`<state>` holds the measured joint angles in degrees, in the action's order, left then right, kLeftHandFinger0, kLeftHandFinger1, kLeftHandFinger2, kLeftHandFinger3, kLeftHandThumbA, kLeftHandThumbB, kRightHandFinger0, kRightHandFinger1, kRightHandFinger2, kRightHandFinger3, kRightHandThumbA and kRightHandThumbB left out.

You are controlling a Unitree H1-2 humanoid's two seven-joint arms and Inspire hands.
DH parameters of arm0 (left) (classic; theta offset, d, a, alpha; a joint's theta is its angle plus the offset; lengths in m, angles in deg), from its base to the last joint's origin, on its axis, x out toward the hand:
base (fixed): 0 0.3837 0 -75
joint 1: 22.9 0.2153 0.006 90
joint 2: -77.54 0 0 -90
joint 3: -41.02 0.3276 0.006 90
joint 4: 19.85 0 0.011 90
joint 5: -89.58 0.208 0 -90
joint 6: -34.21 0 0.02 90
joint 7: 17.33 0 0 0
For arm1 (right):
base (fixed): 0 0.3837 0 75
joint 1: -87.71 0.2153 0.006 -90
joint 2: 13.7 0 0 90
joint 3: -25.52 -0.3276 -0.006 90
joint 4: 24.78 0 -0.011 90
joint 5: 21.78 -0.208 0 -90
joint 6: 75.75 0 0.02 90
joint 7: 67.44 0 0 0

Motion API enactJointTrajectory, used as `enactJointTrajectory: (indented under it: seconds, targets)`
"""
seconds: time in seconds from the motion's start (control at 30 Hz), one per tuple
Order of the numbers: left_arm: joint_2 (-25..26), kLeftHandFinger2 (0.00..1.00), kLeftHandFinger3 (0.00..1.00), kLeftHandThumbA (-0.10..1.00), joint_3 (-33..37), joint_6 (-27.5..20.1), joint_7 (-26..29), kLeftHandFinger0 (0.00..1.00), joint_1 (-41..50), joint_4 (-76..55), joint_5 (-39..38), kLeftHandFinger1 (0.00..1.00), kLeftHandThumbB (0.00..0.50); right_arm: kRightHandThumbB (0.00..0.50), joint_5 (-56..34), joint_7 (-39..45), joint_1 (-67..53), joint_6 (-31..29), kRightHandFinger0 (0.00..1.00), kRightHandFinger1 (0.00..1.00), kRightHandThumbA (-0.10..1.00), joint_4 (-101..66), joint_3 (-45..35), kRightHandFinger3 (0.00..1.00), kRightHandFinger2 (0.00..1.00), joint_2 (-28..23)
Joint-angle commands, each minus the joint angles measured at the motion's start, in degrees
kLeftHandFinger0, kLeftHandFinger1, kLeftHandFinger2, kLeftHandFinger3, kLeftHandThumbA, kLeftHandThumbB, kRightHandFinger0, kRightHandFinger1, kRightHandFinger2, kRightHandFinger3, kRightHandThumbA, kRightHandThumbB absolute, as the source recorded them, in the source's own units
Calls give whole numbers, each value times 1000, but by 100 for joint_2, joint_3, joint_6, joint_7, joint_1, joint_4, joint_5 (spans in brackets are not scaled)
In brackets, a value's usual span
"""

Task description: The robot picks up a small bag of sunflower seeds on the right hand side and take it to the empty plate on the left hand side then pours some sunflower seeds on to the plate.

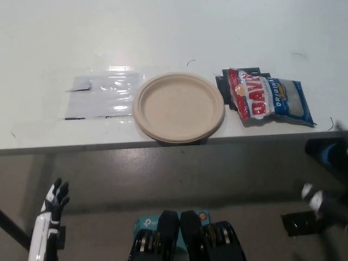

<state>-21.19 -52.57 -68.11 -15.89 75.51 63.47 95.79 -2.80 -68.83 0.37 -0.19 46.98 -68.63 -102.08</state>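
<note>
1. The bag of sunflower seeds [270,98] lies flat on the white table [163,32] in the upper right of the frame, its red end toward the plate and its blue end toward the right edge. It rests partly over a dark patch [224,82] on the tabletop.
2. The empty plate [179,106] sits at the centre of the frame near the table's front edge, just to the left of the bag and not quite touching it. No seeds are on it.
3. A clear plastic sheet [100,92] lies flat on the table left of the plate.
4. The left hand [54,200] rests low in the lower left of the frame, below the table edge, fingers spread and holding nothing.
5. The right hand [325,179] shows only as blurred dark shapes at the right edge, below the table; whether it is released or clenched cannot be told.
6. Judged from this layout, the task is at its start: nothing is grasped, and the reach for the bag has just begun.
7. The next move calls for the right hand to rise above the table edge, come over the bag and close on it, probably across its width so that it can later be tipped over the plate.
</note>
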Motion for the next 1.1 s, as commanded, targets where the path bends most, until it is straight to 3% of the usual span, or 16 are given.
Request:
enactJointTrajectory:
  seconds: [0.0,0.03,0.13,0.27,0.37,0.5,0.63,0.73,1.07]
  targets:
    - [146,1000,1000,1000,56,-228,22,1000,-76,-20,348,1000,293,359,777,405,707,983,1000,1000,704,-215,-44,1000,1000,-348]
    - [137,1000,1000,1000,77,-250,39,1000,-78,80,365,1000,313,373,985,583,936,1310,1000,1000,709,-165,12,1000,1000,-479]
    - [128,1000,1000,1000,125,-164,46,1000,-41,186,466,1000,323,363,1009,712,1309,1464,1000,1000,634,92,106,1000,1000,-709]
    - [131,1000,1000,1000,108,-199,68,1000,-13,288,466,1000,341,354,1175,862,1715,1626,1000,1000,626,413,313,1000,1000,-904]
    - [134,1000,1000,1000,105,-233,52,1000,-18,345,428,1000,343,349,1392,1059,1975,1865,1000,1000,685,580,517,1000,1000,-1034]
    - [131,1000,1000,1000,84,-218,67,1000,11,348,449,1000,353,370,1602,1361,2344,2180,1000,1000,684,858,856,1000,1000,-1145]
    - [151,1000,1000,1000,87,-199,29,1000,22,344,429,1000,356,398,1911,1661,2664,2381,1000,1000,795,1187,1239,1000,1000,-1307]
    - [168,1000,1000,1000,95,-145,4,1000,44,310,442,1000,362,415,1880,1795,2846,2492,1000,1000,811,1390,1387,1000,1000,-1355]
    - [230,1000,1000,1000,114,-140,-101,1000,143,260,326,1000,300,458,1816,2254,3226,2666,1000,1000,887,1745,1675,1000,1000,-1485]
